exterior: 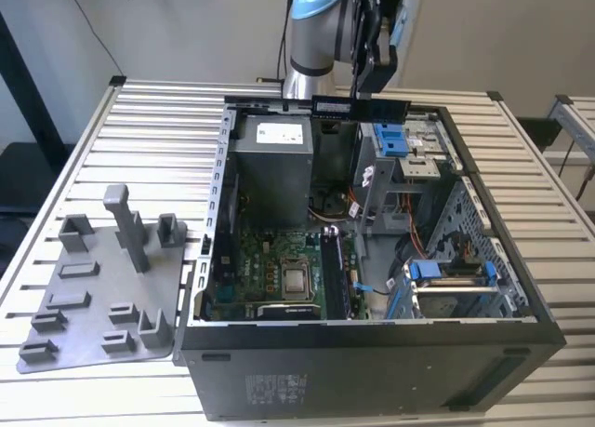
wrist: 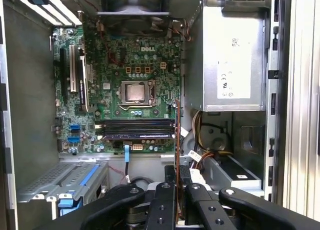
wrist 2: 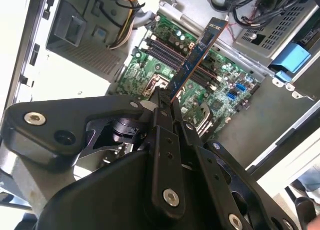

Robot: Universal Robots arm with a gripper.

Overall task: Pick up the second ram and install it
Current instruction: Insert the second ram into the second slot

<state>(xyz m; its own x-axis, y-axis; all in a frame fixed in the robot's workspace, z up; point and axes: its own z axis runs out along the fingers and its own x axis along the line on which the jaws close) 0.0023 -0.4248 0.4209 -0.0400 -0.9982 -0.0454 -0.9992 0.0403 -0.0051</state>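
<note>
Second ram [wrist 2: 196, 59]: dark, bluish, copper-toned edge. Motherboard [wrist: 107, 107]: green. Computer case [exterior: 372, 380]: black. Drive caddies [exterior: 393, 140]: blue. Fixture tray [exterior: 93, 306]: grey. Table [exterior: 158, 120]: pale metal, ribbed in parallel slats. Gripper [wrist 2: 166, 100]: black.

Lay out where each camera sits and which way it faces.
Exterior view: off the arm, above the open case, looking down into it; arm and pincer show.
First wrist view: behind the pincer, facing squarely onto the motherboard.
Second wrist view: behind the pincer, facing the motherboard at a slant.
All three share the second ram, clamped in the pincer.
</note>
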